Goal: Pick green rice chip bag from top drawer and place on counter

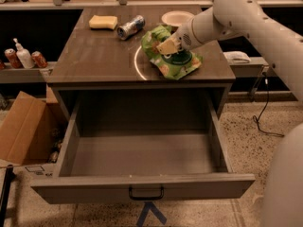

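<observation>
My gripper (166,46) is opening at the top of the green rice chip bag (179,64). The bag's base rests on the counter (94,56), right half, low enough to release, I judge. Top drawer (142,188) gapes below the counter front. Yellow sponge (103,21), can (131,26) and plate (176,18) along the counter's back edge

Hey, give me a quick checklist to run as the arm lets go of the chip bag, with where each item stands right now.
1. green rice chip bag resting on the counter: ok.
2. pincer opening at the bag's upper part: ok.
3. Bag well back from the counter's front edge: not ok, it lies close to it.
4. can and sponge apart from the bag: ok.
5. top drawer open, nothing inside: ok.
</observation>
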You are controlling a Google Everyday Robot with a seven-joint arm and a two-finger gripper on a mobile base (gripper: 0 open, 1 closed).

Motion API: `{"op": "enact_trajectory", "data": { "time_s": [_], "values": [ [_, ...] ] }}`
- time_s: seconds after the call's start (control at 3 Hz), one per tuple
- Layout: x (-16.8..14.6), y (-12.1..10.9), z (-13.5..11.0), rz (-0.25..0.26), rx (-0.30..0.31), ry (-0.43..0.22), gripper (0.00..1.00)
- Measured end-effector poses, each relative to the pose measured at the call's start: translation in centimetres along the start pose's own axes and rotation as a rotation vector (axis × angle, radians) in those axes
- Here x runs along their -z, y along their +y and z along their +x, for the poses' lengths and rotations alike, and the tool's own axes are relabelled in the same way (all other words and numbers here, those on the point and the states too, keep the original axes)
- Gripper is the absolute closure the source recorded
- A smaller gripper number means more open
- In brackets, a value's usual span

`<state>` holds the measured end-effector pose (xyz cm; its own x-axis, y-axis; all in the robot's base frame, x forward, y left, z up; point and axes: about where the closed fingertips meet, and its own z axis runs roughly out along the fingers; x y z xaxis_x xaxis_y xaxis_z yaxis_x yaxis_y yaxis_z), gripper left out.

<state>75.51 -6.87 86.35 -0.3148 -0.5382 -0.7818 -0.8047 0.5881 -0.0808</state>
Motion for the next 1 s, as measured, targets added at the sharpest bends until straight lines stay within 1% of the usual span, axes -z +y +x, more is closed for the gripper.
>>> {"op": "enact_trajectory", "data": {
  "time_s": [0.33,0.67,1.0],
  "values": [
    [0.0,0.0,-0.1,0.000,0.000,0.000,0.16],
    [-0.4,-0.3,0.2,-0.015,-0.017,-0.009,0.00],
    [1.1,-1.0,0.0,0.008,-0.027,-0.046,0.00]
  ]
}}
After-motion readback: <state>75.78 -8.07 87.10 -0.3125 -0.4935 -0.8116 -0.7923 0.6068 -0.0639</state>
